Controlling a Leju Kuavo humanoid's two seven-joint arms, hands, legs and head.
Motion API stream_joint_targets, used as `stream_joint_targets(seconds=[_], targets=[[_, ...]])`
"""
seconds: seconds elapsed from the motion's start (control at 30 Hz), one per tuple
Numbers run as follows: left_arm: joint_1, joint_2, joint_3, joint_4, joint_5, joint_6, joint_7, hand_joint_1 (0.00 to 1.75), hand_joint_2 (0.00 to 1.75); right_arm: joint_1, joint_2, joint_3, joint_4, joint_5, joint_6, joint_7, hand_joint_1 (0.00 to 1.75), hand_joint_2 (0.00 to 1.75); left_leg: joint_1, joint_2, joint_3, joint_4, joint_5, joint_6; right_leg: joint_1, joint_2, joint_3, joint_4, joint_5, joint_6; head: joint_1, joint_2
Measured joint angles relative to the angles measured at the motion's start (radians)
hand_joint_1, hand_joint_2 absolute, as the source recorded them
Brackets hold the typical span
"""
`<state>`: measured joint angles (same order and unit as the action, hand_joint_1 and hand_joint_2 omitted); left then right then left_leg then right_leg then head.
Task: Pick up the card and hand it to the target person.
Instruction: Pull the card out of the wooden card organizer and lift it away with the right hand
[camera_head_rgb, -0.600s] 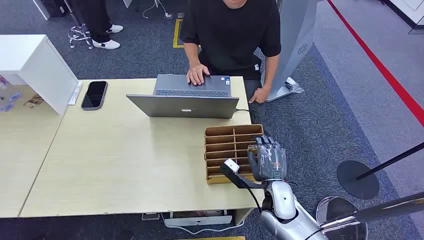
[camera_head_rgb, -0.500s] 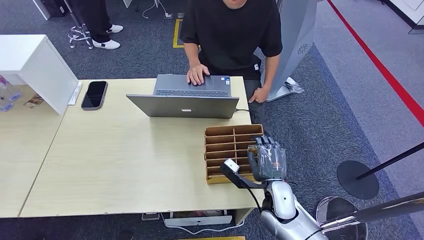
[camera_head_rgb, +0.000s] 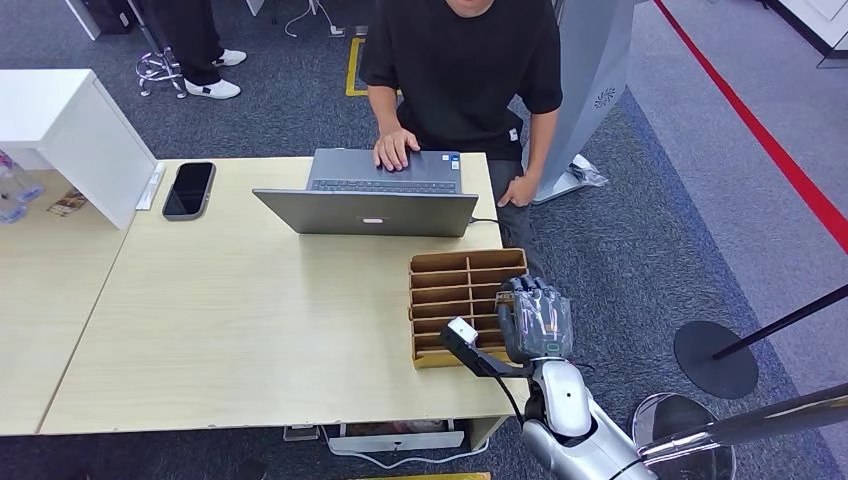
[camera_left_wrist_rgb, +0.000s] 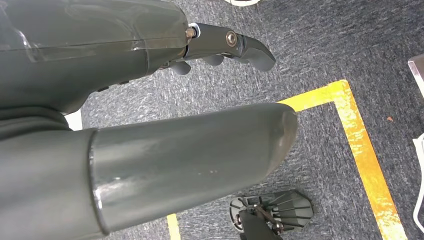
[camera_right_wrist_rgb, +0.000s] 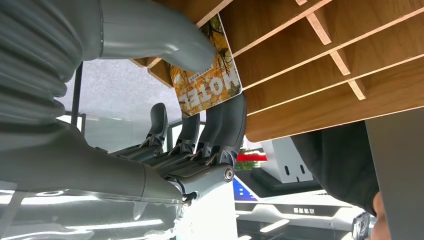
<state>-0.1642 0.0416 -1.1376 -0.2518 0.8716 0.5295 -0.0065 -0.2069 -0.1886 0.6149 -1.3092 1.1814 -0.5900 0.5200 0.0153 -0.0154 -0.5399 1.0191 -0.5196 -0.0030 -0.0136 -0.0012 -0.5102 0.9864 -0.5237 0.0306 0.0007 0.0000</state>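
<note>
In the right wrist view a card printed with autumn leaves and the word HOTEL stands at the edge of a wooden slotted box. My right hand pinches it, the thumb on its printed face and dark fingers behind it. From the head view that right hand sits over the right side of the box, partly hiding the card. A person in a black shirt stands behind the table with a hand on a laptop. My left hand hangs over the carpet, fingers apart, holding nothing.
An open laptop stands at the far edge of the light wooden table, just beyond the box. A black phone lies at the far left beside a white cabinet. Stanchion bases stand on the carpet to the right.
My right hand has closed slightly over the slotted box. Nothing else has moved.
</note>
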Motion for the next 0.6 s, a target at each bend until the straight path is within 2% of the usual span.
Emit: stream_joint_targets(seconds=[0.43,0.5,0.6], targets=[[0.0,0.0,0.0,0.0,0.0,0.0,0.0,0.0,0.0,0.0,-0.001,0.001,0.0,0.007,0.009,0.012,1.01,1.75,0.0,0.0,0.0,0.0,0.0,0.0,0.0,0.0,0.0,0.0,0.0,0.0,0.0,0.0],[0.0,0.0,0.0,0.0,0.0,0.0,0.0,0.0,0.0,-0.001,-0.001,0.001,0.0,0.007,0.01,0.013,1.05,1.75,0.0,0.0,0.0,0.0,0.0,0.0,0.0,0.0,0.0,0.0,0.0,0.0,0.0,0.0],[0.0,0.0,0.0,0.0,0.0,0.0,0.0,0.0,0.0,-0.001,-0.001,0.003,0.0,0.009,0.01,0.014,1.23,1.75,0.0,0.0,0.0,0.0,0.0,0.0,0.0,0.0,0.0,0.0,0.0,0.0,0.0,0.0]])
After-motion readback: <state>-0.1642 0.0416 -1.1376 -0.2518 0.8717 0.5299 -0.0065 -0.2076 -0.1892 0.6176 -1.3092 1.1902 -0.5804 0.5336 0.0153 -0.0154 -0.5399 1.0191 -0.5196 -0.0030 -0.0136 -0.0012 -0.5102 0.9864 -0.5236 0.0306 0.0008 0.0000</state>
